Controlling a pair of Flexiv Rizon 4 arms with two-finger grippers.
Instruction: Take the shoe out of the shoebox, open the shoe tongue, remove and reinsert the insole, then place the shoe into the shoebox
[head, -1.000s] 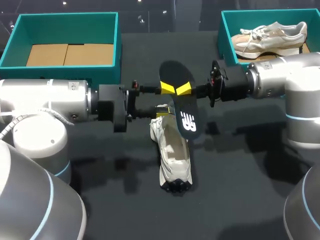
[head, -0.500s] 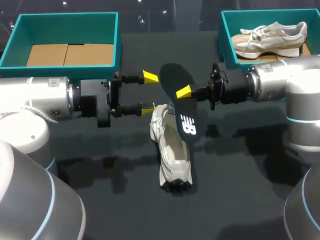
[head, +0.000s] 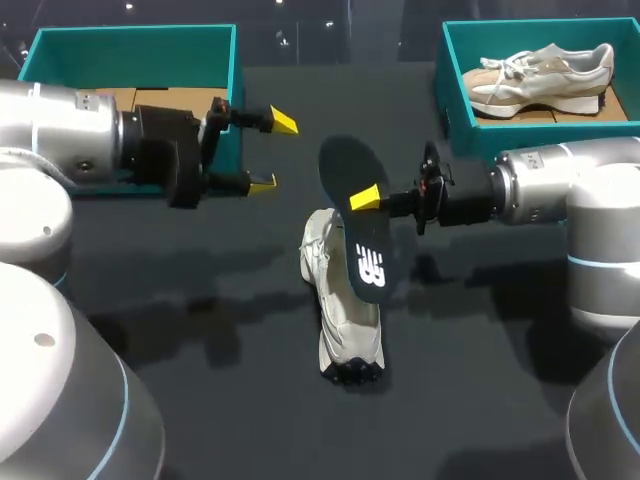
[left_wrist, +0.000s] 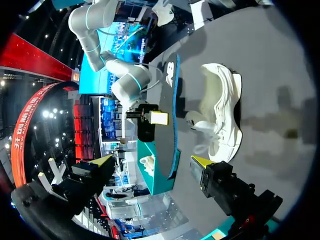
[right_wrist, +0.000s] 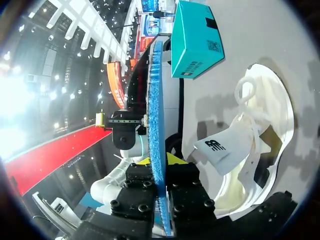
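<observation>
- The right fingers are clamped on the dark insole, pinching it near its upper half. The insole hangs on edge and tilted, its lower end just above the shoe.
- The white shoe lies on the desk between the arms. The right wrist view shows its tongue folded out and its mouth gaping.
- The left fingers are spread wide with nothing between them. They hover near the empty shoebox, well apart from the shoe.
- The insole is out, so the step in hand looks like putting it back.
- To do it well, bring the left fingers down first to pin the shoe's collar or hold the tongue back. Otherwise the shoe will likely slide on the desk when pushed.
- Turn the insole flatter, blue underside down, and line its long axis up with the shoe before lowering.
- Feed the forward end in under the tongue at a shallow slant, then press the rear end down last.
- Let go only once the insole sits inside the walls, since a folded edge would bunch.
- The other shoebox, holding a second shoe, stands close behind the right arm, so keep swings small.
</observation>
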